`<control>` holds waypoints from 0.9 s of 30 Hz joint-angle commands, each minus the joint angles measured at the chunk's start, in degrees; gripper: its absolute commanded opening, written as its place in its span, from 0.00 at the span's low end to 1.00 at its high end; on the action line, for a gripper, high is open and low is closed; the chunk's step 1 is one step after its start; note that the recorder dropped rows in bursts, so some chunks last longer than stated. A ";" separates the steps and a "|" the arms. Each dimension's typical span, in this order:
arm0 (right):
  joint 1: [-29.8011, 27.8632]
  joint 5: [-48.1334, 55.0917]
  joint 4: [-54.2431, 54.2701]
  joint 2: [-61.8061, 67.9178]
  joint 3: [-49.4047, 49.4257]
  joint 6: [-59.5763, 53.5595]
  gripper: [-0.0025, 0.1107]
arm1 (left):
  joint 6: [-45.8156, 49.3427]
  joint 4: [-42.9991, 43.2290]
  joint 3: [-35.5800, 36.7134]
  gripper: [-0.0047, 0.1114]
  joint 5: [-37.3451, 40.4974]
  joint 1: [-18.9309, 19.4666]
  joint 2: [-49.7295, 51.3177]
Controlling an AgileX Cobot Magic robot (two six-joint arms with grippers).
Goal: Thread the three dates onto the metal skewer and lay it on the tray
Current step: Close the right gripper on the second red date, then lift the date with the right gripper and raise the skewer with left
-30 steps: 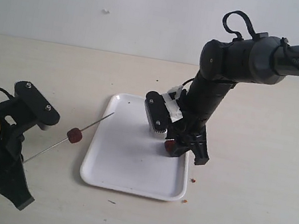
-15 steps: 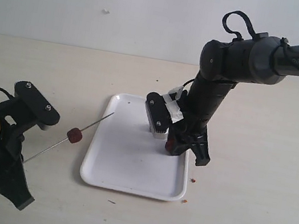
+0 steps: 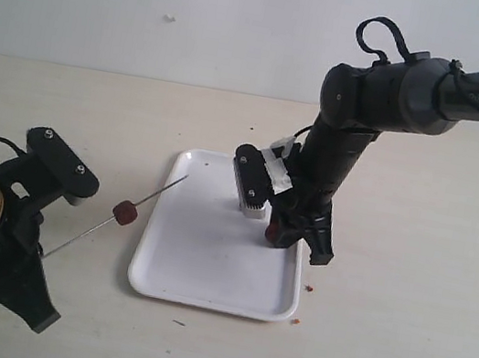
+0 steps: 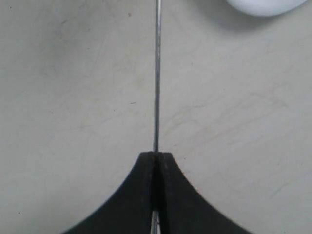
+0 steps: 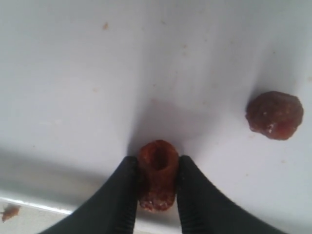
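Dates: three small, dark red-brown, wrinkled lumps. One date is threaded on the thin, straight grey metal skewer, left of the flat white rimmed tray. A second date, tubular and hollow-cored, is pinched beside the tray's right rim by the right gripper, jaws closed partway onto it. A third date lies loose on the tray. The left gripper is clamped fully on the skewer. Risks: the seemingly soft date may crush or slip; the smooth rod may pivot in its jaws and miss the core.
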 commanded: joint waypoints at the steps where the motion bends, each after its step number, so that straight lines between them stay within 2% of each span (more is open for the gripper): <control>1: -0.23 0.65 -1.30 -4.07 -0.18 3.32 0.26 | -0.52 -0.51 0.23 0.04 -0.87 0.06 -0.10; 6: -0.23 0.56 4.25 -9.17 -0.18 3.73 0.26 | -0.42 -0.51 0.23 0.04 -1.74 0.06 -0.10; 10: -0.23 -5.72 21.80 -11.66 -0.18 3.62 0.26 | -0.42 -1.12 0.47 0.04 -6.15 0.06 -0.10; 11: -0.23 -8.27 29.51 -11.96 -0.18 4.32 0.26 | -0.42 -1.20 1.23 0.04 -8.89 0.06 -0.10; 14: -0.35 -9.06 42.79 -12.20 -0.18 7.49 0.26 | -0.64 -1.65 1.77 0.04 -12.15 0.06 -0.10; 20: -0.35 -15.72 64.22 -12.08 -0.06 22.55 0.26 | -6.98 -1.90 1.77 0.04 -15.82 0.06 -0.10; 27: -0.35 -20.14 83.08 -10.47 -0.06 26.36 0.26 | -10.53 -1.69 1.77 0.04 -20.73 0.06 -0.10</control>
